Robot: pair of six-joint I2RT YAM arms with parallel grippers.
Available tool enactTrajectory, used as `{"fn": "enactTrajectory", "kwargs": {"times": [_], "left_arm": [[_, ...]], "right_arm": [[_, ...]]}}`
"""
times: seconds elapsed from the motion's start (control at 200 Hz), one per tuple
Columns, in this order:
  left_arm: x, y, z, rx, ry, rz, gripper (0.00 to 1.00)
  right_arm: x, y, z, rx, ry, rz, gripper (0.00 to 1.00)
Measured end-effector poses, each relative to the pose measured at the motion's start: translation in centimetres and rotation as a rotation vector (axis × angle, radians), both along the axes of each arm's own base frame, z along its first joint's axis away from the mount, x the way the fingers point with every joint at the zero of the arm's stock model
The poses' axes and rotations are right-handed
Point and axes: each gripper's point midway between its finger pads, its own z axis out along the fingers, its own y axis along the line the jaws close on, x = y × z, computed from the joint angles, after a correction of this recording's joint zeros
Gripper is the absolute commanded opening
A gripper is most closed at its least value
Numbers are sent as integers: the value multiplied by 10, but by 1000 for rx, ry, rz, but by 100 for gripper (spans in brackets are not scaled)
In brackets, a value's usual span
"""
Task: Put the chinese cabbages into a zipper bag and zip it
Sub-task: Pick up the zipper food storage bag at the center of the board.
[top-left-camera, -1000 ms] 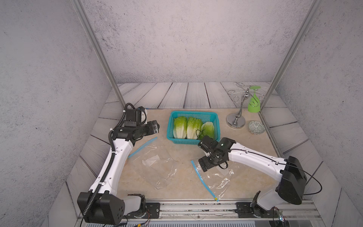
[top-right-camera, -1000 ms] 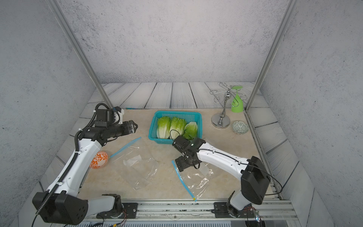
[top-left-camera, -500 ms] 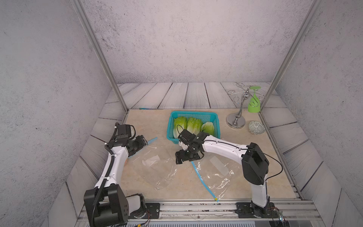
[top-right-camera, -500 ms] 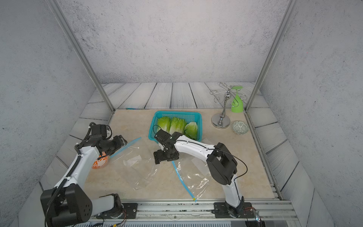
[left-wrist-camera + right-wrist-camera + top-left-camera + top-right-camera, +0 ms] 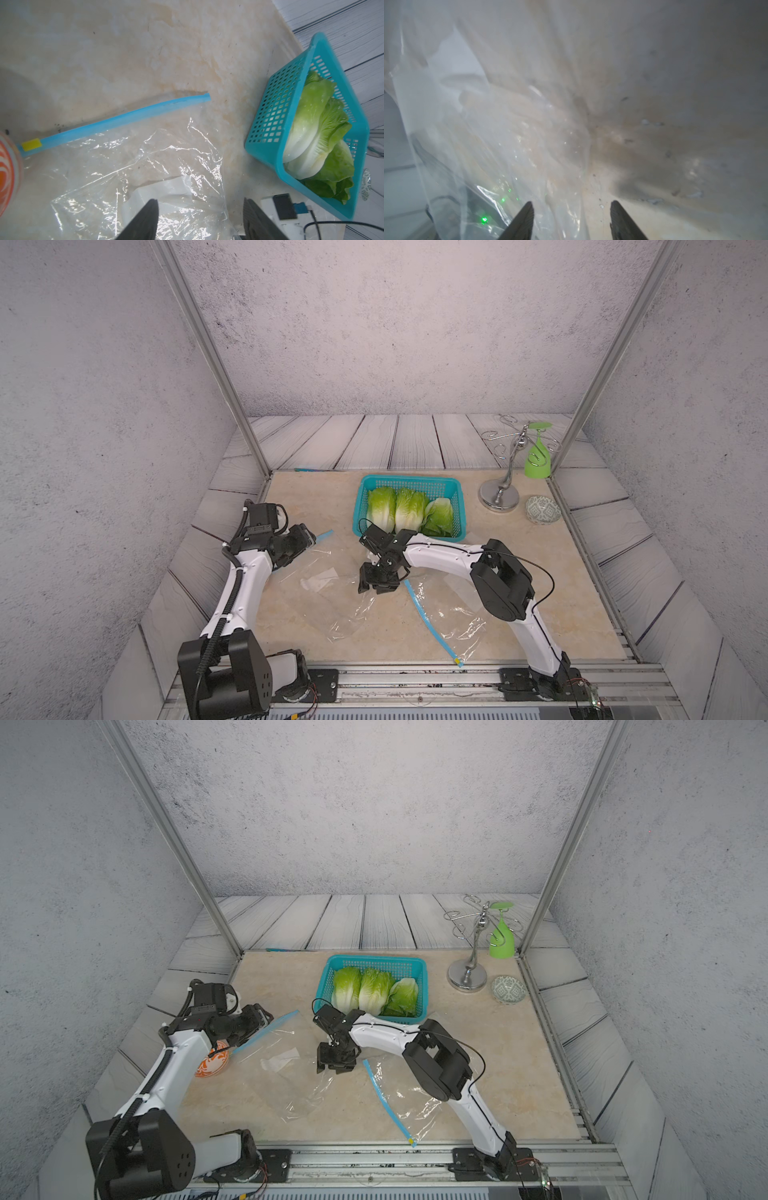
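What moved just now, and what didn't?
The right claw swung from the bag under its arm across to the edge of the other bag. The left claw dropped to hover well above that bag's zip. Both claws are open. Cabbages, basket and both bags stayed put.

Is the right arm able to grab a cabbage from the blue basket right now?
Probably yes. The cabbages lie uncovered in the open-topped basket, and the right tool hangs close by, its jaws apart, with nothing standing between them.

No text, label, brand, number or sign is readable in any view; the white patch (image 5: 166, 187) on the bag (image 5: 124, 155) looks blank.
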Motion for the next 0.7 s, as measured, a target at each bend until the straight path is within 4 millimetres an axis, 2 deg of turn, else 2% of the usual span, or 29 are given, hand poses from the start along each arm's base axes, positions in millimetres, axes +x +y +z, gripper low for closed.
{"fn": "enactTrajectory", "kwargs": {"times": [0.095,0.14,0.225,0.305,0.355,0.44,0.505,0.556,0.601,0.646,0.696], "left_arm": [[6,0,23,6,-54,-2,64],[8,0,35,5,-75,-7,62],[10,-3,62,0,-112,-16,62],[14,-7,104,6,-177,-40,62],[19,-12,138,26,-242,-65,63],[23,-22,192,60,-367,-113,64],[22,-28,217,73,-431,-140,65],[21,-29,222,80,-450,-149,66],[22,-30,219,79,-449,-158,66],[25,-32,209,69,-438,-174,67],[32,-36,190,44,-419,-193,67]], "right_arm": [[-6,5,0,19,-2,28,8],[-5,6,1,24,-13,38,0],[-1,4,7,26,-88,125,0],[1,-9,19,2,-186,240,0],[2,-19,36,-6,-261,319,0],[1,-43,83,11,-431,460,0],[1,-65,125,32,-569,538,0],[4,-83,155,46,-659,566,0],[13,-100,180,56,-733,564,2],[29,-120,194,43,-785,536,3],[52,-146,198,-2,-816,488,3]]}}
